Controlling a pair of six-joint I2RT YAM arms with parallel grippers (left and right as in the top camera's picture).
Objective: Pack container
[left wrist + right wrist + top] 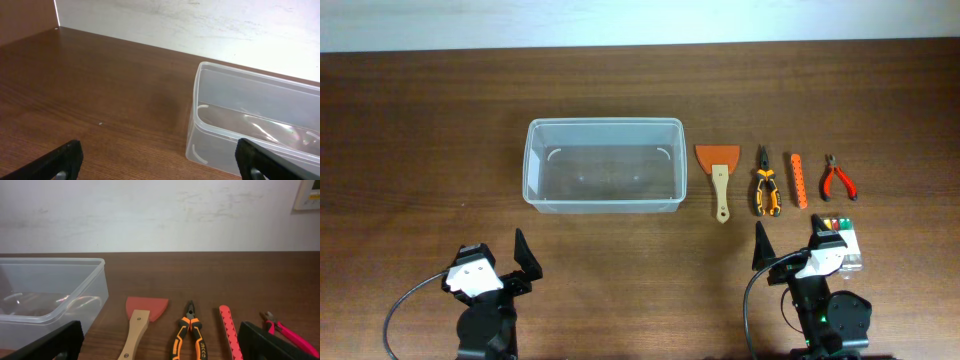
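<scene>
The container is a large clear plastic tub, empty, at the table's middle. It also shows in the left wrist view and the right wrist view. To its right lie an orange scraper with a wooden handle, orange-black pliers, an orange bit strip and red cutters. My left gripper is open and empty, near the front, left of the tub. My right gripper is open and empty, in front of the tools.
A small white case with coloured bits lies at the front right, partly under my right wrist. A pale wall runs behind the table's far edge. Bare wood lies left of the tub.
</scene>
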